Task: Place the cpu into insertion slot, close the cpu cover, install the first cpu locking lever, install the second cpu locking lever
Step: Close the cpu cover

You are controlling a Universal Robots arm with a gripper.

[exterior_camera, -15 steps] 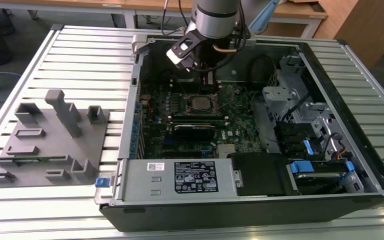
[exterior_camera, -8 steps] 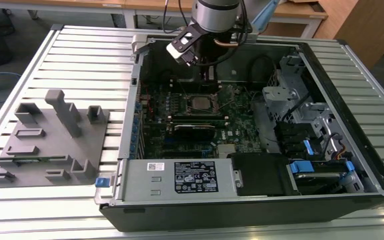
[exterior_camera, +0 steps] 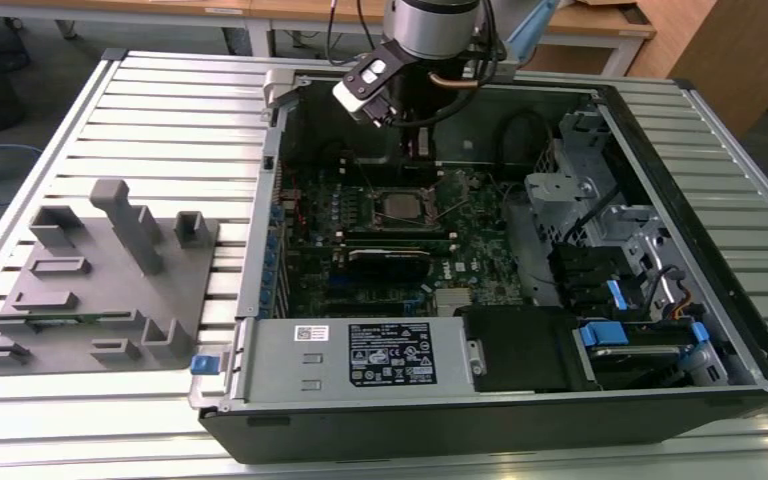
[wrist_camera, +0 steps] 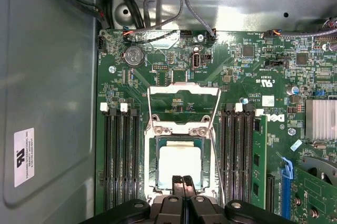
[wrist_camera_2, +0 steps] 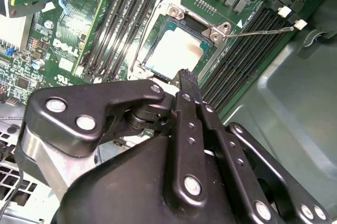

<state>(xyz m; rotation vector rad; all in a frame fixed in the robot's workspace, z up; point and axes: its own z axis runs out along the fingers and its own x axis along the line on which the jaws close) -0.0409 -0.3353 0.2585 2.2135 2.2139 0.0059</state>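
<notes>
Ribbed silver slats form the table [exterior_camera: 157, 110], with wooden desks [exterior_camera: 598, 20] behind it and a grey moulded fixture [exterior_camera: 77, 300] lying well off to the exterior view's left of the open computer case [exterior_camera: 491, 440]. Inside the case, the arm [exterior_camera: 431, 25] reaches down over the green motherboard [wrist_camera: 247, 76]. The pincer [wrist_camera: 184, 182] has its two black fingers pressed together with nothing between them, and its tips hang directly over the near edge of the cpu [wrist_camera: 179, 161]. The cpu lies flat in its socket, top face up. It is square, so no side is the longer, and its edges run in line with the black memory slots [wrist_camera: 120, 155] on either side. Its top is a pale, dull metal that catches the light and looks almost white. Beyond the cpu from the pincer, the cpu cover [wrist_camera: 183, 88], a thin silvery frame with an open window, stands swung up off the socket. A thin wire lever [wrist_camera_2: 263, 30] sticks out to the side, unlatched.
</notes>
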